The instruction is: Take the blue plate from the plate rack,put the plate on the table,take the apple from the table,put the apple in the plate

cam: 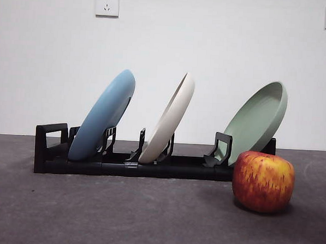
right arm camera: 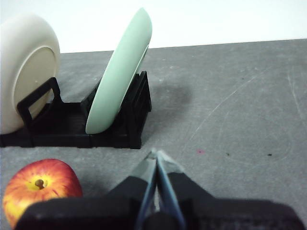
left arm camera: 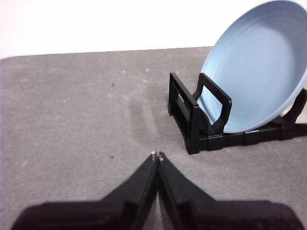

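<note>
Three plates in one plate rack point(cam: 122, 166), one apple, two grippers. Standing in the rack's slots, all tilted the same way in the front view, tops leaning toward the apple's end: the blue plate point(cam: 103, 116) at the end farthest from the apple, a cream-white plate point(cam: 168, 119) in the middle slot, a sage-green plate point(cam: 256, 121) at the end nearest the apple. Each on edge, lower rim down between the black prongs, hollow face turned up and away from the apple's end. Long axis of the rack running straight across the front view, side to side, on the dark grey table point(cam: 92, 216).

One red and yellow apple point(cam: 263, 182) on the table, just in front of the rack's green-plate end, overlapping that end in the front view; stem pit turned upward in the right wrist view.

Two wall sockets point(cam: 107, 4) high behind the rack.

Left gripper point(left arm camera: 157, 155) off the rack's blue-plate end, apart from it, jaws pressed together, holding nothing. Right gripper point(right arm camera: 156, 154) near the green-plate end, beside the apple, jaws likewise closed on nothing. Nothing between the left gripper and the blue plate but the rack's end frame.
</note>
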### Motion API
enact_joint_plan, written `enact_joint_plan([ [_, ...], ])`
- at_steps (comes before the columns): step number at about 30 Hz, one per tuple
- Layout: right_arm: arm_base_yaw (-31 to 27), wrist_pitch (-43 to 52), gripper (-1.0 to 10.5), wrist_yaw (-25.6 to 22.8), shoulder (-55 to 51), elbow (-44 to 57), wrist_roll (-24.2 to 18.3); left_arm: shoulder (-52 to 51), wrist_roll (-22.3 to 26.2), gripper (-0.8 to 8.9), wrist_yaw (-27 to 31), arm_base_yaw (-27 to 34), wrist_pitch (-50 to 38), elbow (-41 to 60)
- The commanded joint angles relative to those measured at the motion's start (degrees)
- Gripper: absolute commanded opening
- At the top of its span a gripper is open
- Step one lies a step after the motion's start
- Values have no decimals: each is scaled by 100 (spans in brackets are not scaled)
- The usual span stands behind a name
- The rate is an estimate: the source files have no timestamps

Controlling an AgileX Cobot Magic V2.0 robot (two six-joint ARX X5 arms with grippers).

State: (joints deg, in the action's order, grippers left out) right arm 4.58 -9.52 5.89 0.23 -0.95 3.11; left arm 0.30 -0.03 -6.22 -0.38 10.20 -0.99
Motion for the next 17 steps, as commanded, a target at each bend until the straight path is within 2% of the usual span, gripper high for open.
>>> enact_joint_plan([
  [1, -2, -70, 1, 13, -13, 59, 789, -20, -295, -3, -26, 11, -37, 76],
  [4, -2, -63, -1, 20, -13, 57, 1307, -20, -841, -5, -195, 11, -57, 74],
  [7, -2, -146, -10, 151, -11, 0, 1556, -20, -1388, -6, -638, 11, -101, 46],
  [10, -2, -310, -10, 332, 63, -181, 1624, -4, -1921, -6, -793, 11, -63, -72],
  [17, -2, -765, -11, 321, 737, -1097, 2304, 365, -2341, -6, -785, 11, 33, -739],
])
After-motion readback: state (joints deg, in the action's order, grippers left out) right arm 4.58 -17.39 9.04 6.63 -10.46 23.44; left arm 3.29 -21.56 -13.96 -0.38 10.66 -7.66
